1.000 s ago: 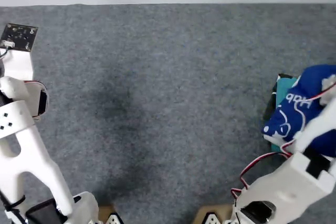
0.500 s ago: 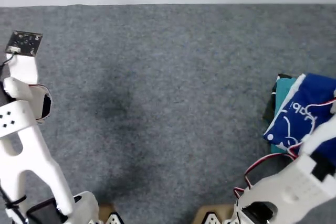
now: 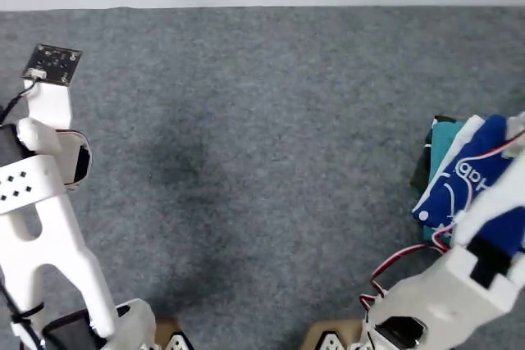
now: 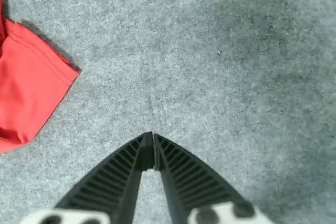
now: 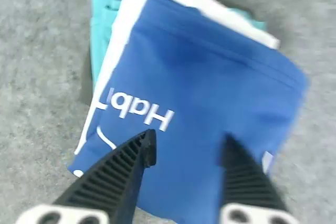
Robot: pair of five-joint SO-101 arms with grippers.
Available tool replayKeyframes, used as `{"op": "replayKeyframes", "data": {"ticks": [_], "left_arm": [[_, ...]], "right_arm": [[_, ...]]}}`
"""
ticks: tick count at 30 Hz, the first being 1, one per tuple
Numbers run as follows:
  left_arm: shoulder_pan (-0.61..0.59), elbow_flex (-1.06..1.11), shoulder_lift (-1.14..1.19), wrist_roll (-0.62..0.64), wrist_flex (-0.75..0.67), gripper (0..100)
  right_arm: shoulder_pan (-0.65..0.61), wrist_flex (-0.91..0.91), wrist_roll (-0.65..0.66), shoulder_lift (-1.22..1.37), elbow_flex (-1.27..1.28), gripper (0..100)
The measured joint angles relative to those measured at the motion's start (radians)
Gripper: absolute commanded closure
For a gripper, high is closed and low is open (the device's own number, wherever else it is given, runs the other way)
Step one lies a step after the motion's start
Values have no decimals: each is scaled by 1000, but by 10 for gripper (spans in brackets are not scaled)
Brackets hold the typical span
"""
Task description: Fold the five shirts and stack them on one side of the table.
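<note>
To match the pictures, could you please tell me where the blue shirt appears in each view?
High view: blue shirt at the right edge, atop the stack.
Right wrist view: the shirt lies just beyond the right gripper, jaws open.
Left wrist view: a red shirt lies on the grey mat.
Shared landmark: the teal shirt beneath it.

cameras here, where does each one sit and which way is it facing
High view: fixed above, facing down on the grey table; left arm and right arm show in its lower corners.
Left wrist view: on the left arm's wrist, facing down past its shut left tool at a red shirt.
Right wrist view: on the right arm's wrist, facing down past its open right tool at the blue shirt.
Shared: high and right wrist views both show the blue shirt.
</note>
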Motion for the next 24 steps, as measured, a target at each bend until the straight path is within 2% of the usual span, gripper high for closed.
{"op": "replayKeyframes", "data": {"ticks": [2,7,13,16,24], "left_arm": [[0,0,0,0,0,994],[0,0,0,0,0,994],[0,0,0,0,0,994],[0,0,0,0,0,994],[0,0,0,0,0,994]], "right_arm": [[-29,-11,0,52,0,940],[-63,-133,0,199,0,991],[-83,-272,0,358,0,989],[-117,-270,0,368,-8,989],[-164,-77,0,324,-184,989]]}}
